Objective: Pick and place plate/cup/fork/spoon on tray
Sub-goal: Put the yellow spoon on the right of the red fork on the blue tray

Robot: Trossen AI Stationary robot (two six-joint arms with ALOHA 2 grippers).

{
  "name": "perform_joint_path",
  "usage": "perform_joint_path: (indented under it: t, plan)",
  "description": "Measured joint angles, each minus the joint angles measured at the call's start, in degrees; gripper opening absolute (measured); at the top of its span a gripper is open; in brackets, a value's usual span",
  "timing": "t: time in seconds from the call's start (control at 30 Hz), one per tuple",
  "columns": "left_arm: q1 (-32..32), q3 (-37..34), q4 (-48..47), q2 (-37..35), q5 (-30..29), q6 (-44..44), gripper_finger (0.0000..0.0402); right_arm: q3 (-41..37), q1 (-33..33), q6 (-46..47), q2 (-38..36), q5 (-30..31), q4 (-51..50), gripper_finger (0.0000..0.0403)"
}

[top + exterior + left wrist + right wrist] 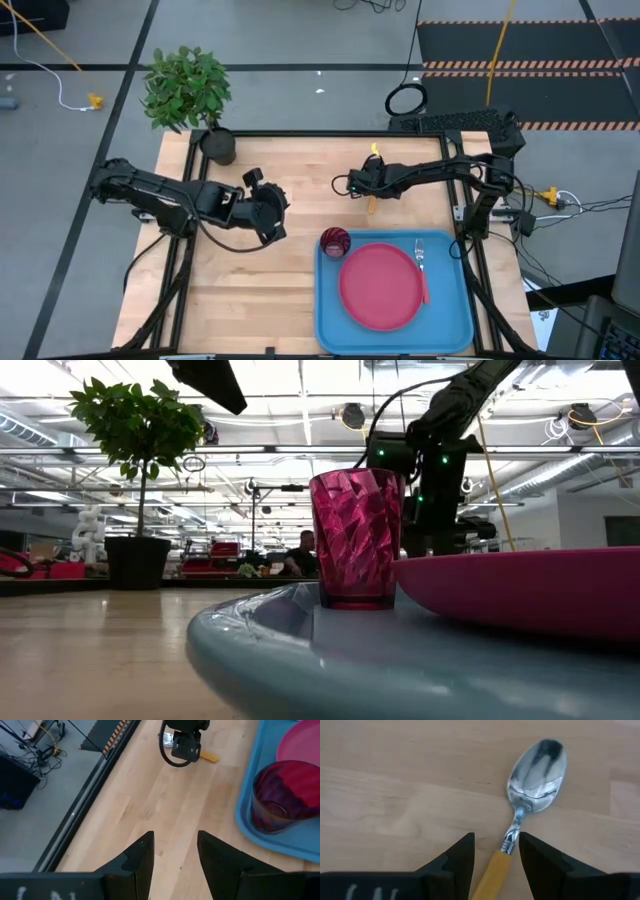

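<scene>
The orange-handled spoon (pixel 530 780) lies flat on the wooden table, beyond the tray's far edge. My right gripper (pixel 496 842) is open just above it, one finger on either side of the handle (pixel 495 867) near the neck, with no touch showing. The light-blue tray (pixel 325 320) sits at the near right and holds the pinkish-red plate (pixel 380 285), the dark red cup (pixel 334 241) at its far left corner, and the fork (pixel 421 265) to the plate's right. My left gripper (pixel 175 840) is open and empty over bare table, left of the cup (pixel 280 795).
A potted plant (pixel 215 145) stands at the table's far left corner. Bare wood lies between the two arms and along the table's left and near-left parts. The tray's raised rim (pixel 250 827) is well away from my left gripper, toward the table's right.
</scene>
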Motion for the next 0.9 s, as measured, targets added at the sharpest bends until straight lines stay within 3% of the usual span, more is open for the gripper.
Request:
perform_joint_path:
  t: [0.4, 0.9]
  plan:
    - [-0.04, 0.0, -0.03, 0.0, 0.02, 0.35, 0.0152, -7.62, -0.35, 2.85, -0.27, -1.43, 9.96, 0.0141]
    - [0.0, 0.0, -0.02, 0.0, 0.02, 0.42, 0.0152, -9.19, -0.37, -1.3, -3.7, -2.56, 11.16, 0.0031]
